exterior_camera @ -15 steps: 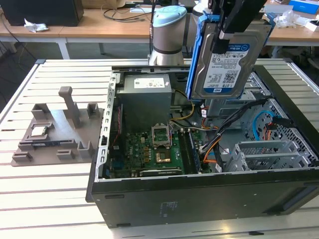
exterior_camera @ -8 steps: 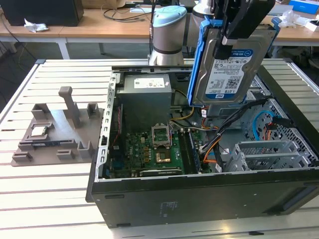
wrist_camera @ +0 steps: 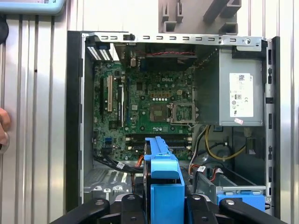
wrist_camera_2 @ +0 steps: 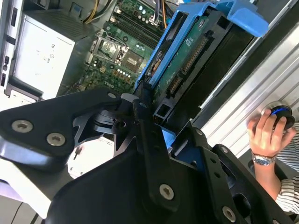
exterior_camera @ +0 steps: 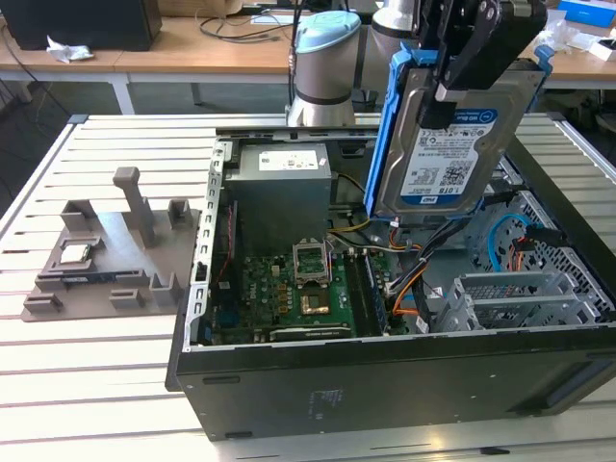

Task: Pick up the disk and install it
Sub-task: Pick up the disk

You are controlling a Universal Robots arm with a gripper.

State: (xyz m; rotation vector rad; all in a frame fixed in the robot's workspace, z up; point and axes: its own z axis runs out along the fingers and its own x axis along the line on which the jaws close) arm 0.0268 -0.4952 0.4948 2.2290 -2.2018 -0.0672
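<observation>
The disk (exterior_camera: 452,144), a silver hard drive with a white-and-blue label in a bright blue caddy, hangs upright above the open computer case (exterior_camera: 385,385). My black gripper (exterior_camera: 450,82) is shut on its upper part. In the second wrist view the disk (wrist_camera_2: 187,60) sticks out from between the fingers of the gripper (wrist_camera_2: 152,123), over the motherboard. In the first wrist view the caddy's blue edge (wrist_camera: 163,182) stands between the fingers, above the case's cable area beside the drive cage (wrist_camera: 233,186).
The case holds a grey power supply (exterior_camera: 279,183), a motherboard (exterior_camera: 298,284) and a metal drive cage (exterior_camera: 520,298) at the exterior view's right. A grey fixture (exterior_camera: 125,241) with a small CPU chip (exterior_camera: 77,252) lies at the left. A person's hand (wrist_camera_2: 266,133) rests beside the case.
</observation>
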